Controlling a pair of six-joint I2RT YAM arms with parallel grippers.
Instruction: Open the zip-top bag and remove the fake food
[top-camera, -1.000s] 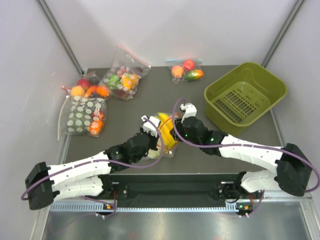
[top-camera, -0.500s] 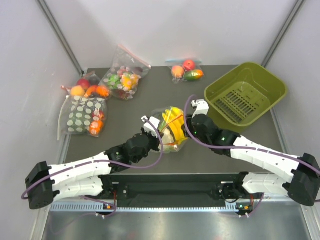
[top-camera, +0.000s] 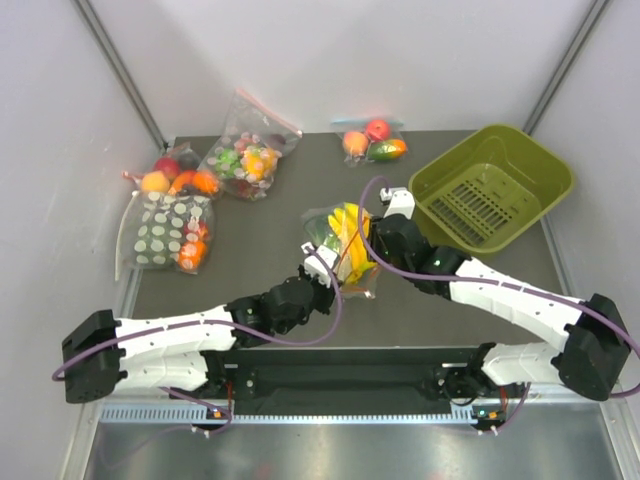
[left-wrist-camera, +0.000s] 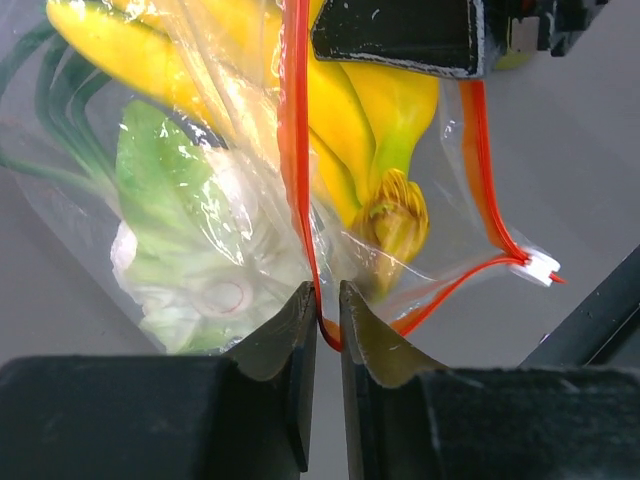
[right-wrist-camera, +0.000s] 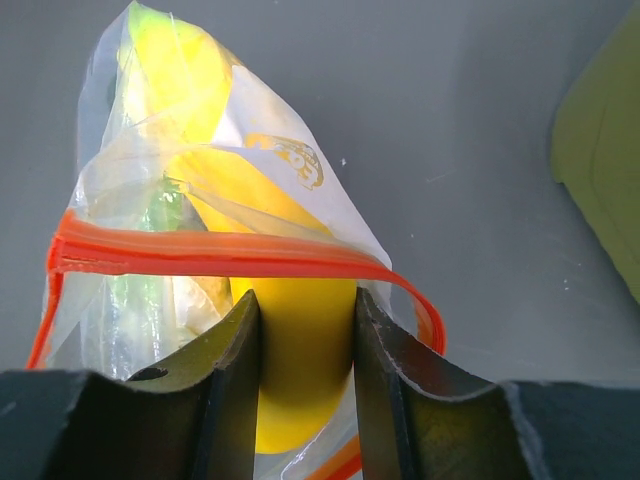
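1. Bananas (top-camera: 350, 235) and a pale lettuce head (top-camera: 322, 232) show through the zip-top bag (top-camera: 345, 262), which is at the middle of the table (top-camera: 250, 270), left of the green basket (top-camera: 428, 222). The left gripper (top-camera: 325, 280) meets its near end and the right gripper (top-camera: 372, 240) its right side.
2. From the left wrist, the left gripper is slightly open around the red-orange zip strip (left-wrist-camera: 296, 150) where the bag's mouth bends. The mouth gapes, with a black right-gripper finger (left-wrist-camera: 400, 35) between its two lips.
3. From the right wrist, the right gripper is clamped on the bananas, and yellow fills the gap between its fingers. The far lip crosses just past the tips.
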